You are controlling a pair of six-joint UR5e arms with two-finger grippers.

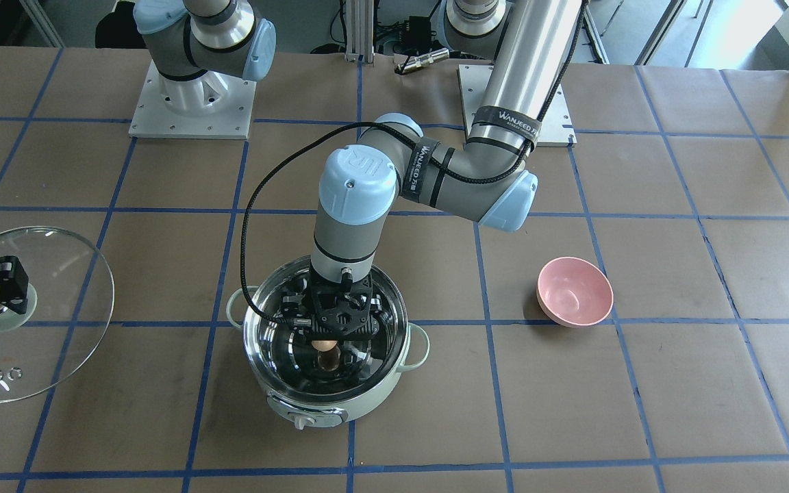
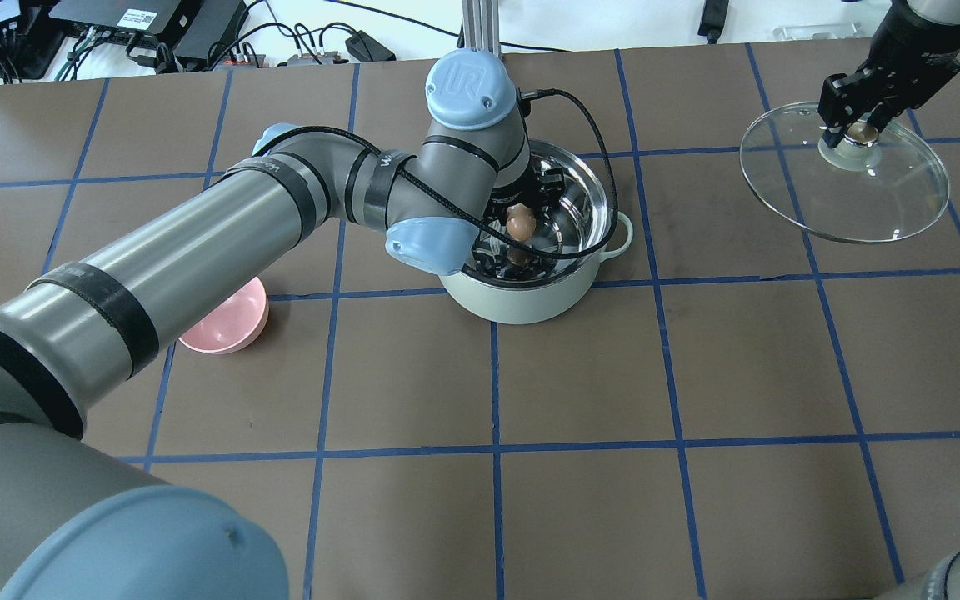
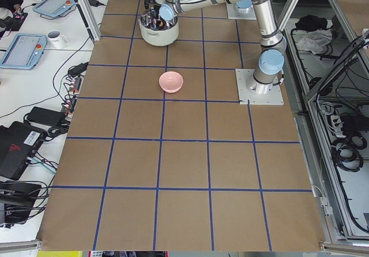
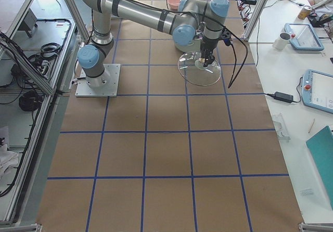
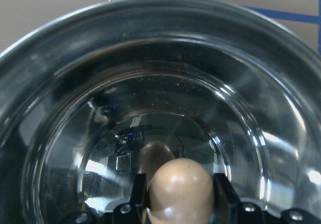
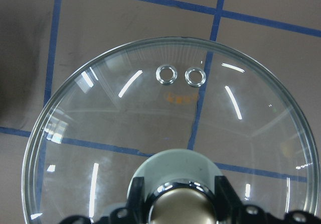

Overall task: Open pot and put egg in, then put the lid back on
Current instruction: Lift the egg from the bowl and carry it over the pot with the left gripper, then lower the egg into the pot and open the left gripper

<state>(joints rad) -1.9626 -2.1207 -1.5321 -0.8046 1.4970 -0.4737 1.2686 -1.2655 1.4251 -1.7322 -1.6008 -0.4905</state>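
Observation:
The mint-green pot (image 1: 375, 399) stands open near the table's middle, and it also shows in the overhead view (image 2: 530, 304). My left gripper (image 1: 327, 341) reaches down inside it, shut on the tan egg (image 1: 327, 350). In the left wrist view the egg (image 5: 181, 184) hangs a little above the shiny steel bottom (image 5: 150, 58), with its reflection below. My right gripper (image 2: 855, 132) is shut on the knob of the clear glass lid (image 2: 863, 200) and holds it well off to the pot's side. The lid (image 6: 150, 108) fills the right wrist view, with its two steam holes on the far side.
An empty pink bowl (image 1: 574, 291) sits on the brown papered table on the side of the pot away from the lid. It also shows in the overhead view (image 2: 226, 317). My left forearm (image 2: 197, 242) stretches across the table above it.

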